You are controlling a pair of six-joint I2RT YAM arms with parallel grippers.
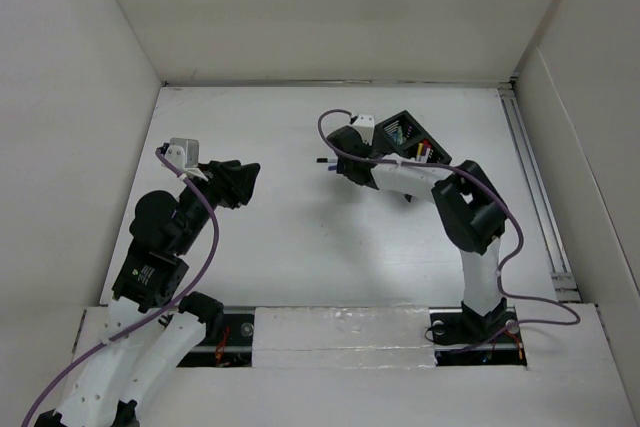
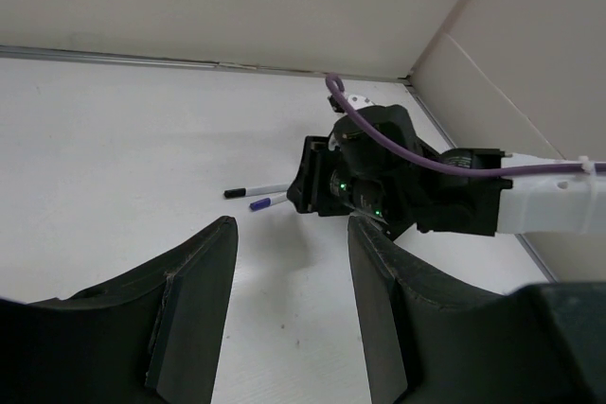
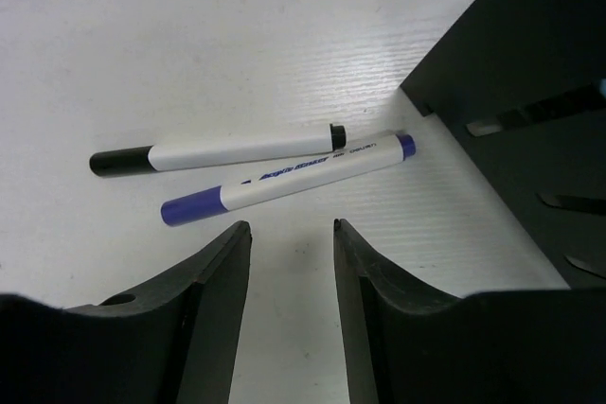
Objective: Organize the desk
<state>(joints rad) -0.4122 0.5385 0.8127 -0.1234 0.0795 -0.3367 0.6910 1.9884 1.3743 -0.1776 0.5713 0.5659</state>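
White walls close in the desk (image 1: pixel 300 247), a plain matte top that runs from the arms' bases to the far wall. At its left side the left gripper (image 2: pixel 289 232) hangs above bare surface, its fingers spread with nothing between them, well apart from the work. Near the middle lie two pens side by side, a black-capped marker (image 3: pixel 237 151) and a blue-capped marker (image 3: pixel 284 180). The right gripper (image 3: pixel 292 229) hovers just beside the blue one, fingers parted and empty. Further right stands the black mesh organizer (image 1: pixel 405 132), its wall almost touching the blue marker's end. To lift that marker cleanly, I judge the fingers should straddle the white barrel across its width, near its middle. They should come low enough to close on it alone without nudging its neighbour or the organizer.
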